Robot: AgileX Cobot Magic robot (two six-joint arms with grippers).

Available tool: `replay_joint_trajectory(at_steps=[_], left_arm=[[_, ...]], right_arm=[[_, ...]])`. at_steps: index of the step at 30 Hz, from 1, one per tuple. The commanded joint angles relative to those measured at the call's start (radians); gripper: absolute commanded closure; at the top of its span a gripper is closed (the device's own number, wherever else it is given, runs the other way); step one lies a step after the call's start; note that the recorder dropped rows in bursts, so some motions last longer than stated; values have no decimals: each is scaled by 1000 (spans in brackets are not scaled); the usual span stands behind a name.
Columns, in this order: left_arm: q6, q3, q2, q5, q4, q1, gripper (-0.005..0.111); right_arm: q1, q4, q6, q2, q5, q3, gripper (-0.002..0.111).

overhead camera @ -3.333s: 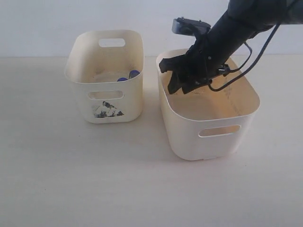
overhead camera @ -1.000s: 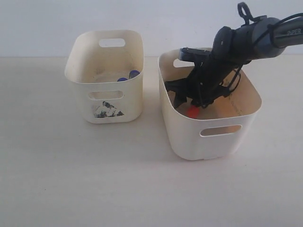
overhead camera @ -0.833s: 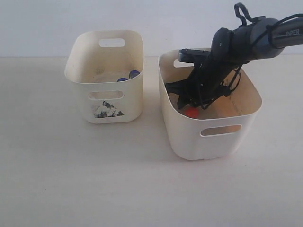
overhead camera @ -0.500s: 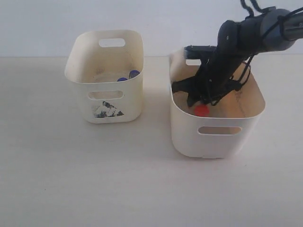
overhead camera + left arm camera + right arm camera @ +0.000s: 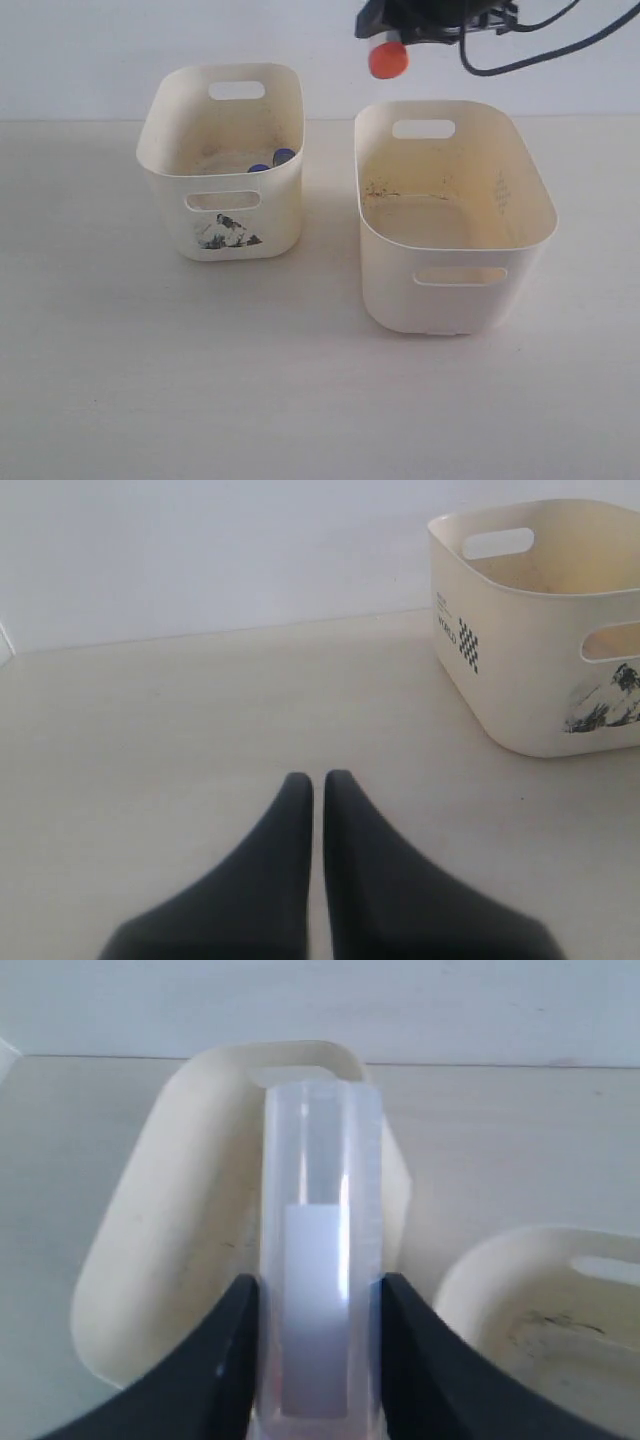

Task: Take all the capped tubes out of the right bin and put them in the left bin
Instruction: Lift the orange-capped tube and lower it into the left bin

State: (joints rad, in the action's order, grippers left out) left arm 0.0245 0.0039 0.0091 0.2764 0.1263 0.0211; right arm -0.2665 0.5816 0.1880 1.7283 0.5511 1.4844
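Nearest on the pale table [image 5: 200,400], two cream bins stand side by side and apart. Of the two, the right bin [image 5: 455,290] is the wider and sits a little closer, its front plain, with a faint dotted diamond mark [image 5: 503,190] on an inner wall. Beside it, the left bin [image 5: 240,205] is the narrower, with a small black picture [image 5: 225,232] on its front. Low inside it, against the wall next to the right bin, lie two blue-capped tubes [image 5: 284,156]; only their caps show.

Farther back and high above both bins, over the left side of the right bin, hangs the right claw [image 5: 420,20]. It is clamped on the third tube, the orange-red-capped tube [image 5: 388,58], cap downward; the right wrist view shows its clear body pinched between the two black fingers [image 5: 225,1360].

Off to the side, low over bare table, the left claw [image 5: 318,780] has its fingers drawn together to a thin slit and grips nothing.
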Motion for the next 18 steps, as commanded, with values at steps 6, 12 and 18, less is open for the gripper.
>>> replay_joint_trajectory(at_steps=[6, 12, 18], left_arm=[[12, -4, -2, -15, -7, -1, 102], [12, -4, -2, -15, -7, -1, 102], [12, -4, -2, -15, -7, -1, 102]], right_arm=[[-207, 74, 84, 95, -324, 3, 108], [-292, 74, 84, 184, -498, 3, 108], [-316, 75, 57, 252, -545, 23, 108]])
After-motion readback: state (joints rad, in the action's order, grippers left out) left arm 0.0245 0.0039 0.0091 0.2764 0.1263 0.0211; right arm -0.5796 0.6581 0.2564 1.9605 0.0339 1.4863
